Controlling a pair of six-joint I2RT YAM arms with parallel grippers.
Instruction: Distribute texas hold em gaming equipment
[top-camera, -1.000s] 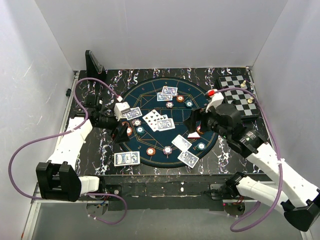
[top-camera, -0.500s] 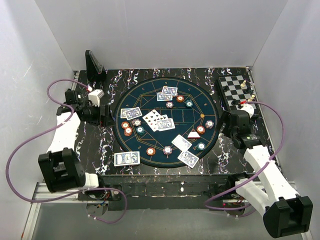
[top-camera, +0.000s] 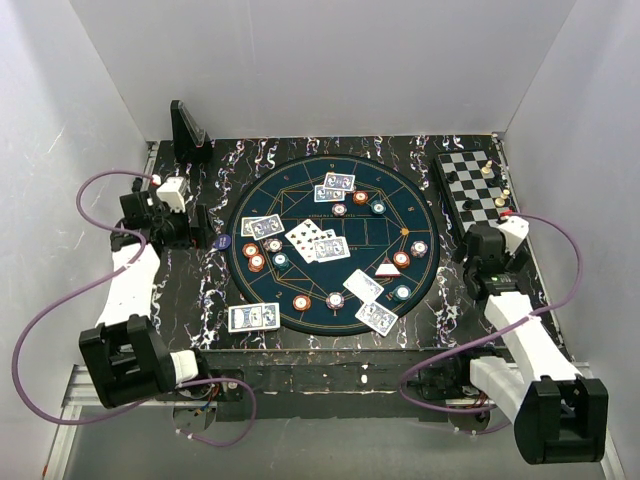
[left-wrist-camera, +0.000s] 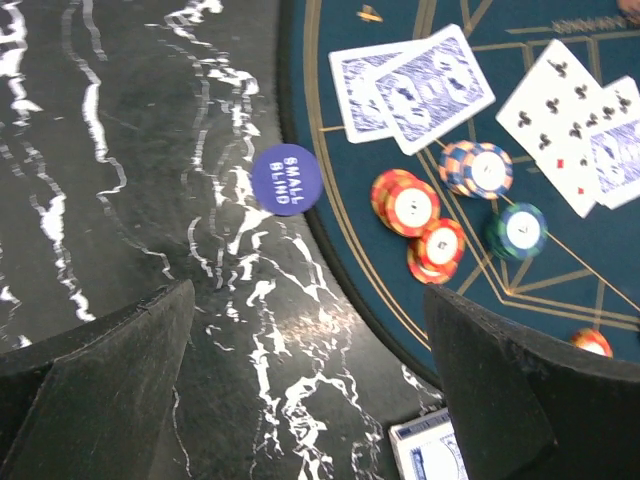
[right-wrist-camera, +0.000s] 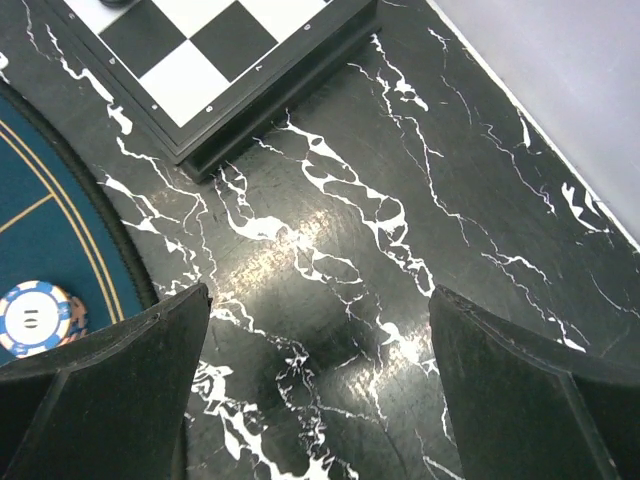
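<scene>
my left gripper (left-wrist-camera: 308, 300) and right gripper (right-wrist-camera: 320, 300) gape wide, empty. the blue disc (left-wrist-camera: 286, 179) lies flat: i'd straddle it, pinching low.

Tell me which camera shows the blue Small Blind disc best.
Left wrist: the disc is large, unobstructed, its lettering readable, lying just off the mat. Top external shows only a tiny blue dot; right wrist misses it.

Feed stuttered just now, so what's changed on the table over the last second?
Both arms pulled back off the mat: the left end effector went left, the right end effector went right. Both are open and empty. The blue small blind disc, unseen earlier, now shows beside the mat's left edge. The cards, chips and triangle marker stayed put.
</scene>
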